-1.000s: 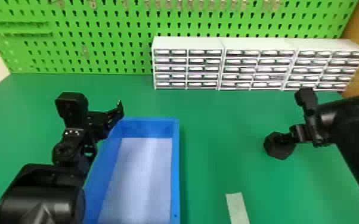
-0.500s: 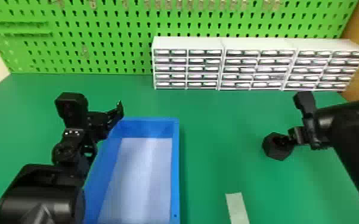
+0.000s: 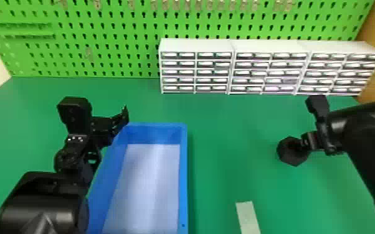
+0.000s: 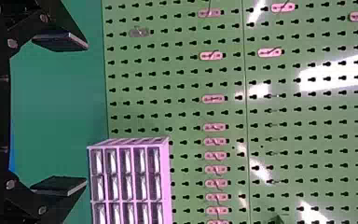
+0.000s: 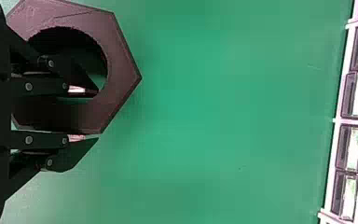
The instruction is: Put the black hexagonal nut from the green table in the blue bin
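The black hexagonal nut (image 3: 291, 155) is at the right of the green table (image 3: 227, 140), with my right gripper (image 3: 302, 142) at its right side. In the right wrist view, the right gripper (image 5: 98, 115) grips one wall of the nut (image 5: 121, 65): one finger is in the hole, the other against the outer side. Whether the nut touches the table, I cannot tell. The blue bin (image 3: 183, 174) stands left of centre with its white floor bare. Beside its far left corner, my left gripper (image 3: 112, 138) is parked; in its wrist view the left gripper (image 4: 83, 114) is open and holds nothing.
White drawer cabinets (image 3: 196, 71) line the back of the table before a green pegboard (image 3: 102, 37). A pale strip (image 3: 247, 217) lies near the front, between the bin and the nut. Green table surface separates the bin from my right arm.
My right arm has shifted slightly, its forearm a little farther left than a second ago. The nut shows only a very small shift. My left arm has kept still.
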`<move>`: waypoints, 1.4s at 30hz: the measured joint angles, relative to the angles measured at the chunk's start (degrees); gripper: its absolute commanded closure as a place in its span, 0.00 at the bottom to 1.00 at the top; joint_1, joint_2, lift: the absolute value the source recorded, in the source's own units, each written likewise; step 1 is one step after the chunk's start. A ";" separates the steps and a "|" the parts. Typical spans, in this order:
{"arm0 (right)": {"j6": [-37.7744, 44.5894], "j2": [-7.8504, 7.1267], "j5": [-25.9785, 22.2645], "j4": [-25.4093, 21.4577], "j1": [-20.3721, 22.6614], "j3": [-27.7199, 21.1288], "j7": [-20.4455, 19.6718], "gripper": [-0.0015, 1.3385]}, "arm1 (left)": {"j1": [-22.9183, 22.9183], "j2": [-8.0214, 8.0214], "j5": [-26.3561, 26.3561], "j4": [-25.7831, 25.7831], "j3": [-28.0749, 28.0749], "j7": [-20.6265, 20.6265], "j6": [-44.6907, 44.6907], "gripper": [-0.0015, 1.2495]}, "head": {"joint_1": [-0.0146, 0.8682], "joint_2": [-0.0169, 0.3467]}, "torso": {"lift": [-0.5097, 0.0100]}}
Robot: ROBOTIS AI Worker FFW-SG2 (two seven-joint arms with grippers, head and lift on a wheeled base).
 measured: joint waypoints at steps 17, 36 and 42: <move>8.01 -0.59 0.23 -12.20 0.23 3.79 0.08 0.79 | 0.13 0.00 -0.03 0.00 0.17 0.00 0.01 0.20 | 0.79 0.19 | 0.80; 17.55 -0.85 -3.02 -37.24 3.52 7.91 2.72 0.79 | 0.15 0.03 -0.03 -0.08 0.35 0.00 0.00 0.20 | 0.79 0.19 | 0.80; 18.89 -0.31 -5.41 -43.77 3.77 9.97 2.72 0.79 | 0.08 0.05 -0.02 -0.09 0.36 0.00 0.00 0.20 | 0.79 0.19 | 0.80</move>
